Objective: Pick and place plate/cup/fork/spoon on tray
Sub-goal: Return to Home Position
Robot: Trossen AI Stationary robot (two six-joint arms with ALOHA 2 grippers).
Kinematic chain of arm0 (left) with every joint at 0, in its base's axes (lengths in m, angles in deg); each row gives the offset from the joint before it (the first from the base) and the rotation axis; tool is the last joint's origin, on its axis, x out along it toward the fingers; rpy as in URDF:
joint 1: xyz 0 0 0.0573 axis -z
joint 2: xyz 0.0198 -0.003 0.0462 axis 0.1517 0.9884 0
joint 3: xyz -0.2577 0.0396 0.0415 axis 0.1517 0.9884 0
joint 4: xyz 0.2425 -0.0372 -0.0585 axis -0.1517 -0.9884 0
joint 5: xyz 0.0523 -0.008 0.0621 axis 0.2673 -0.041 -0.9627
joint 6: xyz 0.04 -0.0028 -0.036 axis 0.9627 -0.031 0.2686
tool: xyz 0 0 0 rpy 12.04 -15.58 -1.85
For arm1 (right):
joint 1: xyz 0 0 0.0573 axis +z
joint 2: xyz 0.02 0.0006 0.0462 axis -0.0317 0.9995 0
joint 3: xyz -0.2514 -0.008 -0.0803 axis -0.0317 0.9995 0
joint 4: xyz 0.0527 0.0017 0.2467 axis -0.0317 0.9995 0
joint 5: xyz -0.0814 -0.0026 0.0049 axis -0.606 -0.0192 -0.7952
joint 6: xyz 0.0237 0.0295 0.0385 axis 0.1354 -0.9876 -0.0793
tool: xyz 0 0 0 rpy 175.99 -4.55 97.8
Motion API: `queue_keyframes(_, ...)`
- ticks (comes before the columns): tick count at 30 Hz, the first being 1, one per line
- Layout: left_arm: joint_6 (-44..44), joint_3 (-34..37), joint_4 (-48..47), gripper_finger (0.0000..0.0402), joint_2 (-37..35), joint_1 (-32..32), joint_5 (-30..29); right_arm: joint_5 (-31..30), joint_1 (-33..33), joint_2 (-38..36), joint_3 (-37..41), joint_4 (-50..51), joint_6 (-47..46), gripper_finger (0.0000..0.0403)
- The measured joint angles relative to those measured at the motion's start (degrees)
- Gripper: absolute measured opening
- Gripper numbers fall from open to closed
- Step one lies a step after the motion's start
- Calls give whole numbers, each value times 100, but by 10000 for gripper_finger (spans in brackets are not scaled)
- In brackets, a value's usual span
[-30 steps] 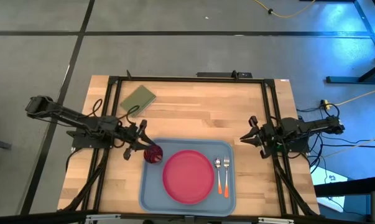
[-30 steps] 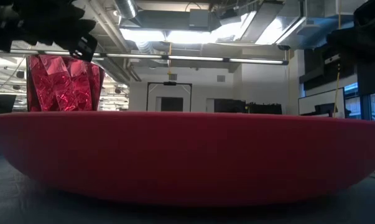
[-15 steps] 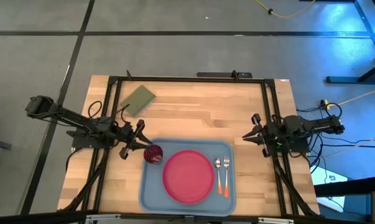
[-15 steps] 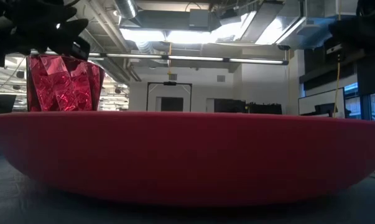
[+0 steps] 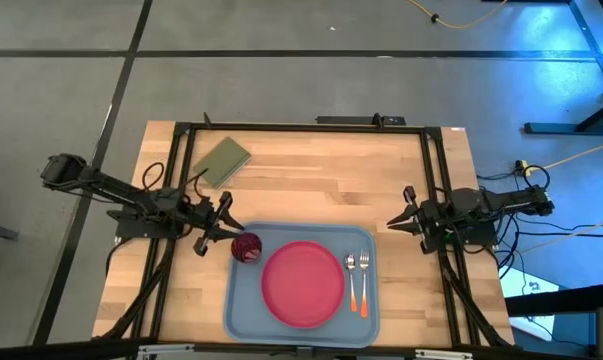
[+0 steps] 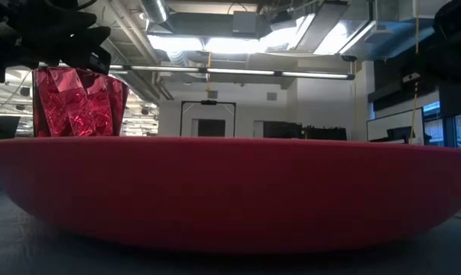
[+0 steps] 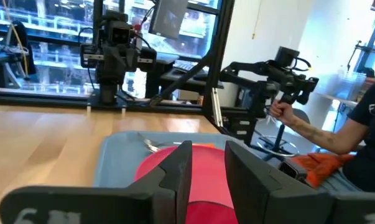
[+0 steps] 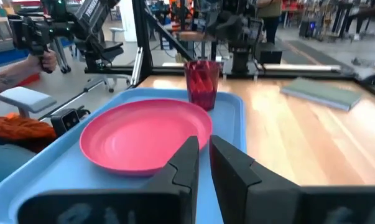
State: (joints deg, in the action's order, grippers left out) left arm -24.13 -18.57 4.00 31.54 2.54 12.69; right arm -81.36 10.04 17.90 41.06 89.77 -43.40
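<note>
The light blue tray (image 5: 243,305) lies at the table's near middle. On it rest the pink-red plate (image 5: 303,283), the dark red cup (image 5: 246,247) upright at its far left corner, and the spoon (image 5: 350,268) and fork (image 5: 364,268) side by side along its right edge, orange handles toward the near edge. My left gripper (image 5: 224,226) hovers just left of the cup, with a narrow gap between its fingers (image 7: 178,171), empty. My right gripper (image 5: 391,222) hovers beyond the tray's far right corner, shut and empty. The low view shows the plate (image 6: 230,191) close up and the cup (image 6: 77,103) behind it.
An olive green pad (image 5: 223,160) lies at the table's far left. Black frame rails (image 5: 301,128) run along the table's far, left and right edges. A person's arm (image 7: 311,127) shows in the room beyond the table.
My left gripper has barely moved and stays just beside the cup. The cup stays upright on the tray.
</note>
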Motion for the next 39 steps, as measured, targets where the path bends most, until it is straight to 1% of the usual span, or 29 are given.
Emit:
queue_keyframes(6, -14, 0, -241, 88, 2, 0, 35, -26, -1, -1, 0, 297, -30, 45)
queue_keyframes(9, -14, 0, -246, 88, 2, 2, -60, -248, 1, -1, -66, 466, -40, 45)
queue_keyframes(16, 11, 0, -257, 88, 2, 0, -98, -299, 1, -4, -297, 482, -49, 45)
queue_keyframes(21, 20, 0, -262, 88, 2, 0, -100, -302, 0, -2, -299, 484, -645, 45)
queue_keyframes(39, 30, 0, -266, 88, 2, 0, -106, -302, -1, -2, -302, 484, -637, 45)
